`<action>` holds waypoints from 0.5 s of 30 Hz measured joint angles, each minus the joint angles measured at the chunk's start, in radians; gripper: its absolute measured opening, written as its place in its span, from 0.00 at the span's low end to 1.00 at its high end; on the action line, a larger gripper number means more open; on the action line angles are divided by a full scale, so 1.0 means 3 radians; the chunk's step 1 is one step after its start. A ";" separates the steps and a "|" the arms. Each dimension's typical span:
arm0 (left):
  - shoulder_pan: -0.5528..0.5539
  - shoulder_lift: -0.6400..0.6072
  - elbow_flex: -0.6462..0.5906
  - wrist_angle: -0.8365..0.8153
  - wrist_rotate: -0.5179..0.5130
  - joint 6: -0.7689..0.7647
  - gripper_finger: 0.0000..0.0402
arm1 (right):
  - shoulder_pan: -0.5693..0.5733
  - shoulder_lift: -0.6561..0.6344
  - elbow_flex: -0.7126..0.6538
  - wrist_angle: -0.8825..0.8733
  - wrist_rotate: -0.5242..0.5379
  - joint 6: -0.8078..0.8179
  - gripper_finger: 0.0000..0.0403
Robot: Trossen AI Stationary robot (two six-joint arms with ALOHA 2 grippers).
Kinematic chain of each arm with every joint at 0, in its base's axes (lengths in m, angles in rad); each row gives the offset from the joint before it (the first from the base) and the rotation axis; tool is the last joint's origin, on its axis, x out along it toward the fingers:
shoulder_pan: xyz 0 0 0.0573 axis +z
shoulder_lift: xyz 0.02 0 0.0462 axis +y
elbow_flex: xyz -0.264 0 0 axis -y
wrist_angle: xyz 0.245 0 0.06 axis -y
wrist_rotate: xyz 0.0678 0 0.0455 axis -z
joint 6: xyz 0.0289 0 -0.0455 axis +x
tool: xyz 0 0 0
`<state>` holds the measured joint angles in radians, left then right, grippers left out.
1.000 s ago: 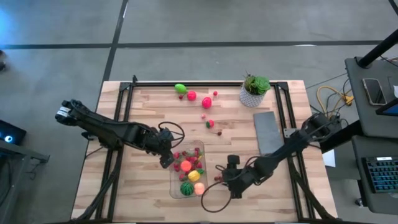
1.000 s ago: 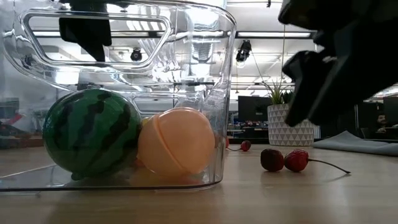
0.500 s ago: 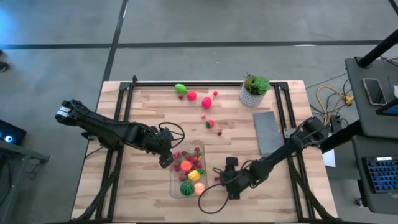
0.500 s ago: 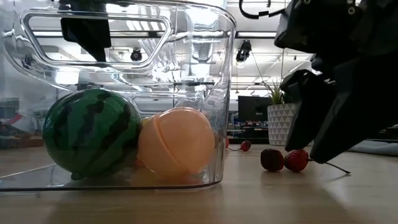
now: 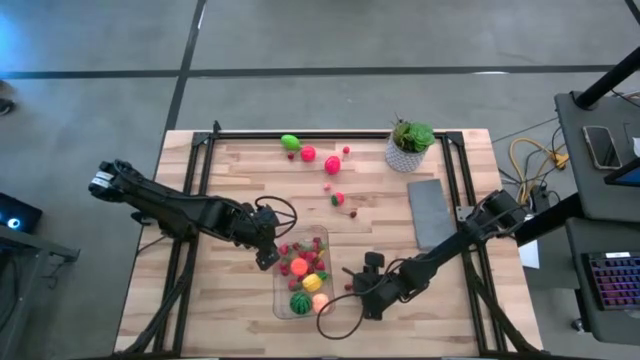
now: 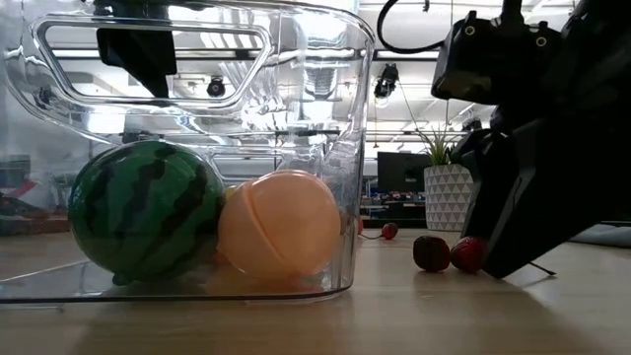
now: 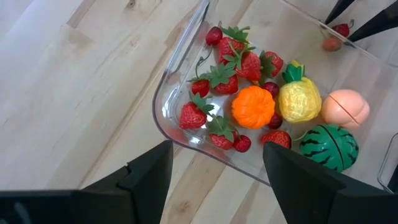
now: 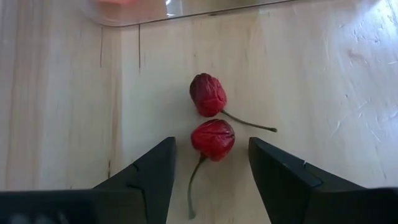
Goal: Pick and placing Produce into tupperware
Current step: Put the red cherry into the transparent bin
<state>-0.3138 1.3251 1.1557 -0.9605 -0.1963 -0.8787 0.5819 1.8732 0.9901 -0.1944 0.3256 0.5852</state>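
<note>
The clear tupperware (image 5: 303, 272) lies on the near middle of the table and holds strawberries, an orange, a yellow pineapple, a peach and a watermelon (image 7: 328, 145). Two red cherries with stems (image 8: 208, 94) lie on the wood just right of it, also in the low view (image 6: 432, 253). My right gripper (image 8: 211, 142) is open and low over them, a finger on either side of the nearer cherry (image 8: 212, 138) without touching it. My left gripper (image 7: 217, 146) is open and hovers over the tupperware's far left corner (image 7: 166, 118).
More loose produce lies toward the far edge: a green piece (image 5: 290, 142), red pieces (image 5: 308, 153) and small ones near the middle (image 5: 338, 199). A potted plant (image 5: 410, 145) and a grey cloth (image 5: 432, 212) stand on the right. Bare wood lies near the left edge.
My right gripper has come down toward the table, closing in on the two cherries until its fingers stand around one. Its fingers stay open. The left arm, the tupperware and the produce have kept still.
</note>
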 joint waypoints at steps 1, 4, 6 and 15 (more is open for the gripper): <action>0.0000 0.0000 0.0000 0.0005 0.0000 0.0000 0.59 | 0.0000 0.0000 0.0000 0.0000 0.0000 0.0000 0.47; 0.0000 0.0000 0.0000 0.0002 0.0000 0.0003 0.59 | 0.0000 0.0000 0.0001 -0.0003 0.0000 0.0001 0.43; 0.0000 0.0000 0.0000 0.0002 0.0000 0.0005 0.59 | 0.0000 0.0000 0.0001 -0.0004 0.0000 0.0009 0.41; 0.0000 0.0000 0.0000 0.0002 0.0000 0.0016 0.59 | -0.0003 0.0000 0.0001 -0.0009 0.0001 0.0003 0.28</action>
<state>-0.3138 1.3251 1.1557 -0.9600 -0.1963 -0.8739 0.5812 1.8732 0.9905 -0.1970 0.3260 0.5861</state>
